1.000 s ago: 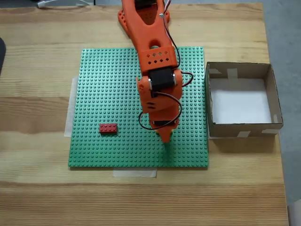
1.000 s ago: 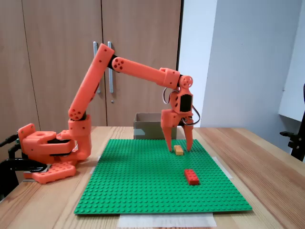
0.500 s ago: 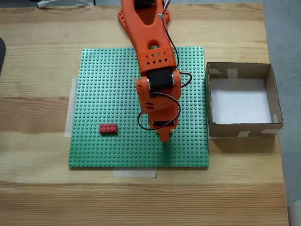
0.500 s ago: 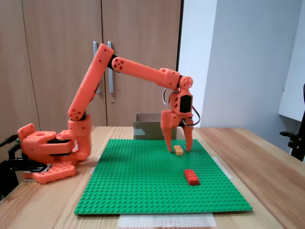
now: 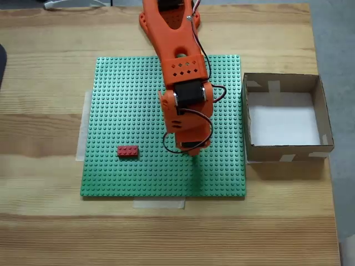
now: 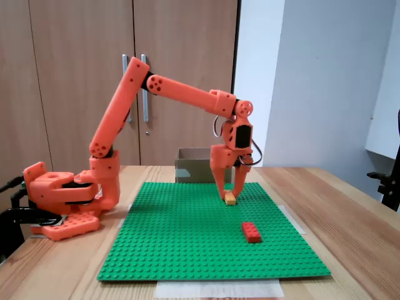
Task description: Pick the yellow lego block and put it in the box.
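Observation:
The yellow lego block (image 6: 230,199) sits between the tips of my gripper (image 6: 229,194), low over the far right part of the green baseplate (image 6: 187,237). The fingers have come together on its sides. From above, the gripper (image 5: 190,151) points straight down over the baseplate (image 5: 127,100) and hides the block beneath it. The brown cardboard box (image 5: 284,153) (image 6: 190,171) with its white bottom stands just off the baseplate's right edge in that view. From the side it shows behind the arm.
A red brick (image 5: 127,151) lies on the baseplate left of the gripper when seen from above, and in front of it from the side (image 6: 252,232). The arm's base (image 6: 59,194) sits at the table's left end. Pale tape holds the baseplate's edges.
The fingers stood apart around the yellow block earlier; now they have shut on it. The block looks slightly shifted and tilted. The arm has barely moved.

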### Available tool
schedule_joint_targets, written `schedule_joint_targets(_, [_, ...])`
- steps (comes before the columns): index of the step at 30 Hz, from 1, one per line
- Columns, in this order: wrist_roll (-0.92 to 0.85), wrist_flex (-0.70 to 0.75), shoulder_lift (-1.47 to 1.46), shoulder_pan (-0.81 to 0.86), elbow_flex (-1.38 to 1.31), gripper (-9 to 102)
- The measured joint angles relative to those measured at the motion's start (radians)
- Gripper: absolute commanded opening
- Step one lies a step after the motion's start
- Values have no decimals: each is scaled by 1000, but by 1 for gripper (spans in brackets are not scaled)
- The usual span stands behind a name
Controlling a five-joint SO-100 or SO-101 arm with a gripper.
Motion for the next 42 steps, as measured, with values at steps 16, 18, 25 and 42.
schedule_joint_targets(16, [-28,18,67,5,28,-1])
schedule_joint_targets(18, [-32,38,87,5,28,-1])
schedule_joint_targets(25, [-49,44,179,5,48,-1])
schedule_joint_targets(42, [-118,78,575,-64,235,-1])
